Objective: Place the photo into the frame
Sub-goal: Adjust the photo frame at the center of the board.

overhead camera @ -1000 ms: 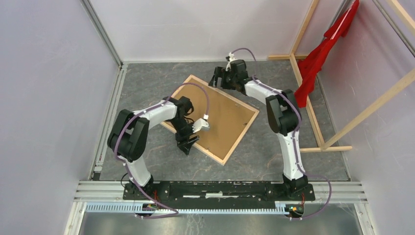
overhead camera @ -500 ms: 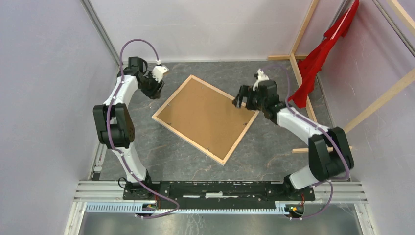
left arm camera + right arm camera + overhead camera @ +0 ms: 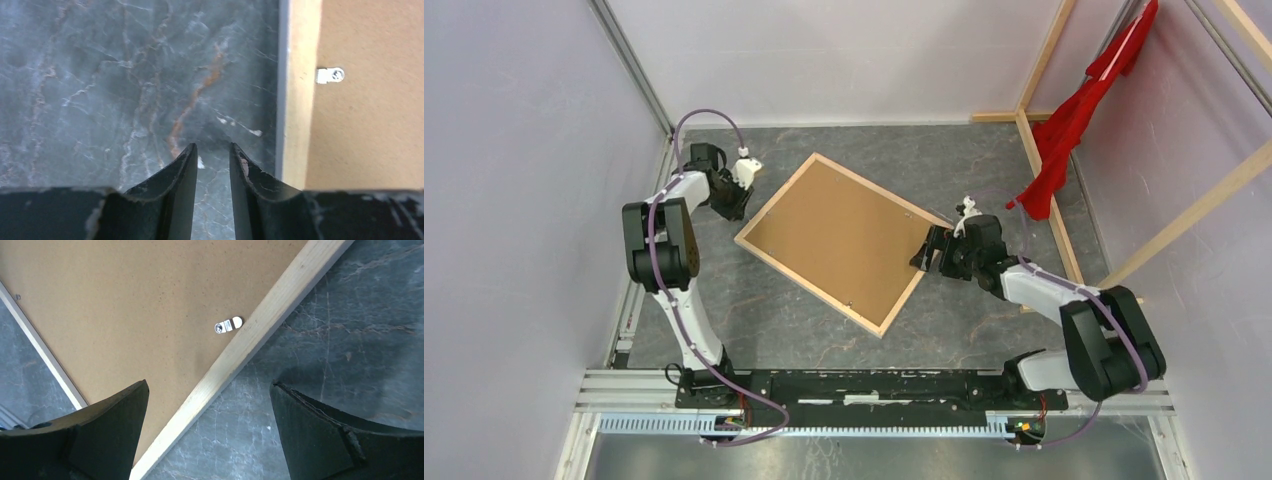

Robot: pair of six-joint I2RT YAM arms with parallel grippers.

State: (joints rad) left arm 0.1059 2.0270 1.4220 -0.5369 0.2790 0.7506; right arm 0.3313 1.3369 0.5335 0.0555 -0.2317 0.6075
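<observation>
Brown backing board (image 3: 844, 240) up, frame (image 3: 809, 287) flat on the table (image 3: 944, 330); pulls back off it to opposite edges; narrows left gripper (image 3: 212, 147) on nothing just beside the rail; keeps right gripper (image 3: 208, 384) wide astride the other rail; shows no photo, presumably sealed beneath.

The frame (image 3: 811, 285) lies flat, askew, wooden back upward.

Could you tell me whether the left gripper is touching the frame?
Apart: the left wrist view shows bare table between the left gripper and the frame.
</observation>
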